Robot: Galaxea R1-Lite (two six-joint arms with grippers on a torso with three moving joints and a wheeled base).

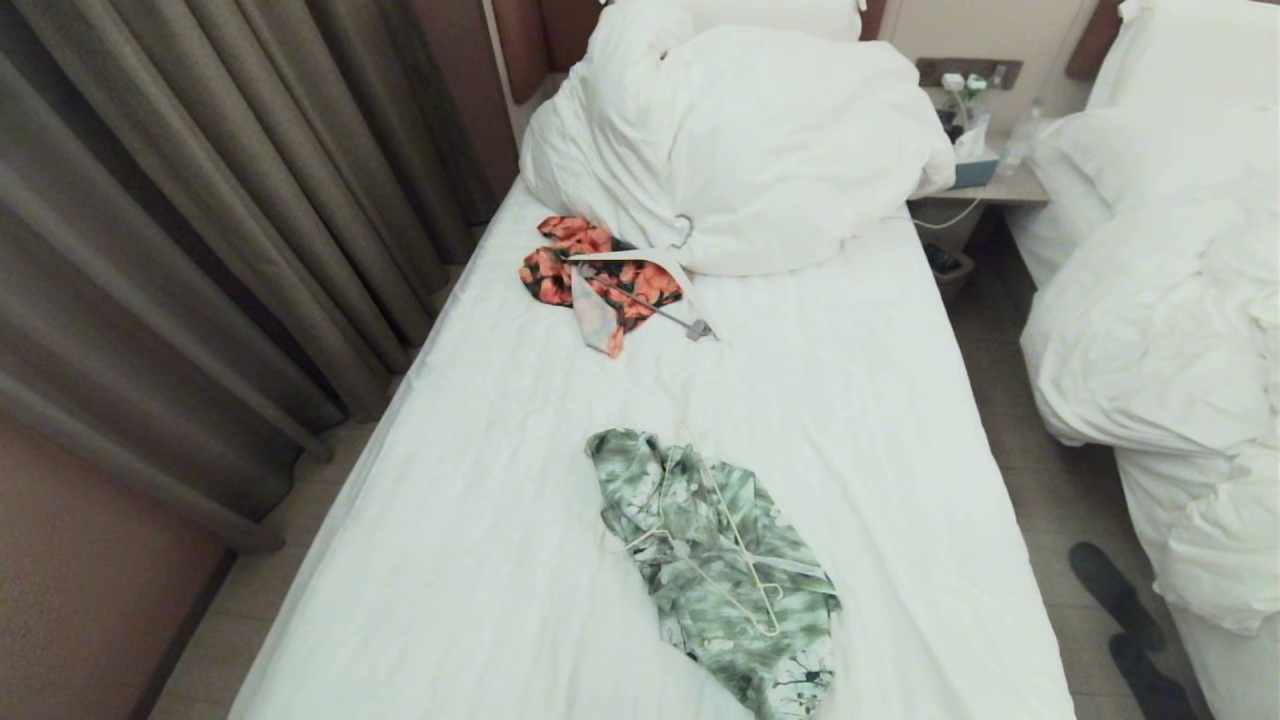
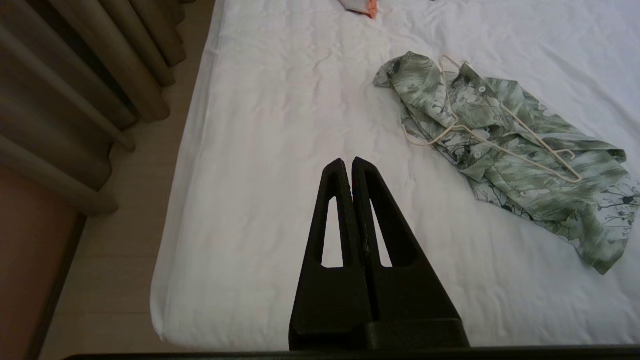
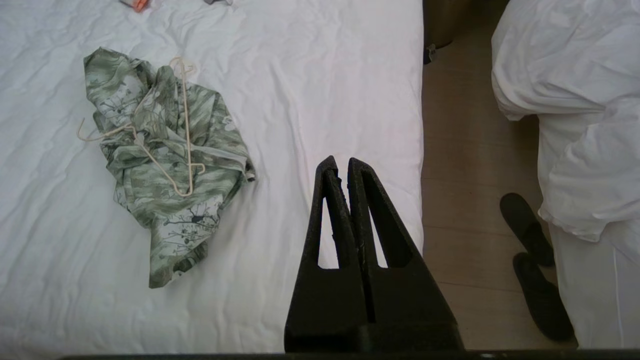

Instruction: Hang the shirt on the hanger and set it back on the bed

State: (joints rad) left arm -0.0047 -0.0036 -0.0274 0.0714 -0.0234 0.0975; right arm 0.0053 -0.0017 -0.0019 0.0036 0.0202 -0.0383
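Presently the shirt (image 1: 715, 560) lies crumpled on the bed (image 1: 480, 500) sheet, toward six o'clock in the head view, with the hanger (image 1: 722, 560) resting loose on top of it; the hook points toward nine o'clock and no sleeve is threaded over the wire. Toward eleven o'clock of the shirt, well apart from it, an orange-and-black garment (image 1: 600, 275) lies with a thicker white clip hanger (image 1: 650, 290) across it. A bulky white duvet (image 1: 740, 150) fills the head end at twelve o'clock, touching that garment's far edge. A nightstand (image 1: 985, 180) with small items stands at two o'clock, a second bed (image 1: 1170, 300) at three o'clock, dark slippers (image 1: 1125, 620) on the floor at four o'clock, and curtains (image 1: 200, 250) at nine o'clock. Nothing lies between the grippers and the shirt.

The left gripper (image 2: 348, 161) hangs above bare sheet, fingers pressed together and empty. The right gripper (image 3: 341, 160) hangs over the bed's right edge, fingers likewise together, holding nothing.
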